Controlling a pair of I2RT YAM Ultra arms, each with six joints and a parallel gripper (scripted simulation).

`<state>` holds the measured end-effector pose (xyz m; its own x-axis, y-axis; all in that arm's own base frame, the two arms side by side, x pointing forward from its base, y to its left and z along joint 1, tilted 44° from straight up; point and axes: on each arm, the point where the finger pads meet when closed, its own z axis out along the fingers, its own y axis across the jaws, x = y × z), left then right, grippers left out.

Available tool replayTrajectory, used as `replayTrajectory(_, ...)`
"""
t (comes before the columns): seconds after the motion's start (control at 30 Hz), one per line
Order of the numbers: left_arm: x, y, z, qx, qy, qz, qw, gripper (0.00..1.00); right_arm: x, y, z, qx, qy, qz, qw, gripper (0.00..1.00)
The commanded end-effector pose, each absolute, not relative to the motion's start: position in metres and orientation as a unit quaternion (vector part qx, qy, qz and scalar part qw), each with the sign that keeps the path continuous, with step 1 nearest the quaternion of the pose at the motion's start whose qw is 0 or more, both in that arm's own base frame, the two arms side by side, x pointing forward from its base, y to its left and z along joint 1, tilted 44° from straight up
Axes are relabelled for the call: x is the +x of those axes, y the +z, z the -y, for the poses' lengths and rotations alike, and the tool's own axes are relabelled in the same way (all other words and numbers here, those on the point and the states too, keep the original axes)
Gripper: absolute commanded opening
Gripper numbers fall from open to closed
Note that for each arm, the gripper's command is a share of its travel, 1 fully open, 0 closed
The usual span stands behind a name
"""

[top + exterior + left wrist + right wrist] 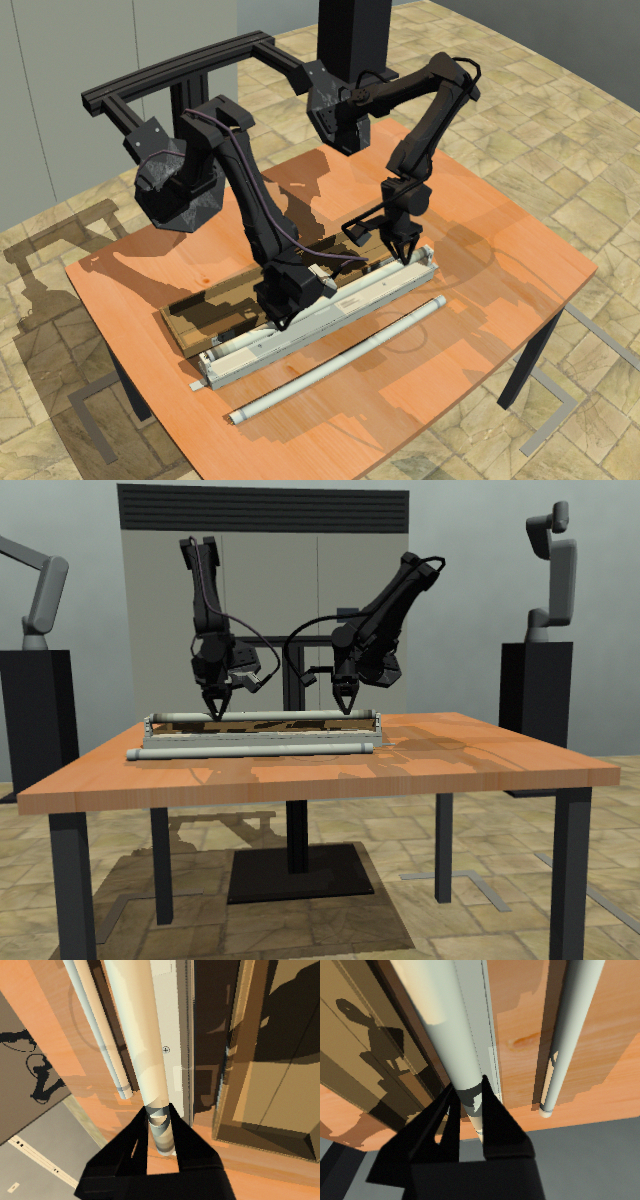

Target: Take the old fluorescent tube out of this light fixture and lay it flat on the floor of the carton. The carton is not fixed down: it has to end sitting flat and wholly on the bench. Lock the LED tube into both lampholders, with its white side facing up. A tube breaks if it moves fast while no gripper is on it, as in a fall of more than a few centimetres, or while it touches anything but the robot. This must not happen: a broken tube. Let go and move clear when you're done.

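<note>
Surface: the wooden surface (542, 268) (465, 779) (30, 990) (520, 1055) carries all my work things.
Carton: the long, open carton (178, 342) (258, 726) (265, 1142) (375, 990) lies on my side of the fixture.
Fixture: the fixture (320, 322) (258, 742) (172, 1030) (475, 1025) is between the carton and the LED tube.
Old tube: the old tube (356, 291) (279, 716) (137, 1025) (440, 1025) runs along above the fixture, outside the carton. Its ends are at the lampholders; I cannot tell if they are free.
LED tube: the LED tube (338, 364) (248, 750) (102, 1035) (575, 1030) lies on the surface, roughly parallel, on the side away from me.
Left gripper: my left gripper (405, 262) (346, 712) (158, 1108) is pinching the old tube near its left end.
Right gripper: my right gripper (281, 326) (217, 717) (470, 1081) is pinching the same tube, farther in from its right end.
Lampholders: the right one (205, 364) (147, 725) and the left one (430, 254) (377, 721) stand upright at the fixture's ends.
</note>
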<state>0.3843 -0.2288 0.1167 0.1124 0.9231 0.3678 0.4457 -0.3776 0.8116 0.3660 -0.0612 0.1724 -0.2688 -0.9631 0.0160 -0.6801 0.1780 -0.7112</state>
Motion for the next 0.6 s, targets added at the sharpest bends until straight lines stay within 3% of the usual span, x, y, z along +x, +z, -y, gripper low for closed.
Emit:
replayTrajectory(0.0,0.379,0.138,0.245,0.693,0.445,-0.488,0.289,0.11,0.365,0.193,0.055,-0.558,-0.318,-0.727,0.243,0.11)
replayTrajectory(0.57,0.368,0.146,0.246,0.694,0.446,-0.488,0.286,0.11,0.353,0.200,0.052,-0.558,-0.316,-0.728,0.241,0.11)
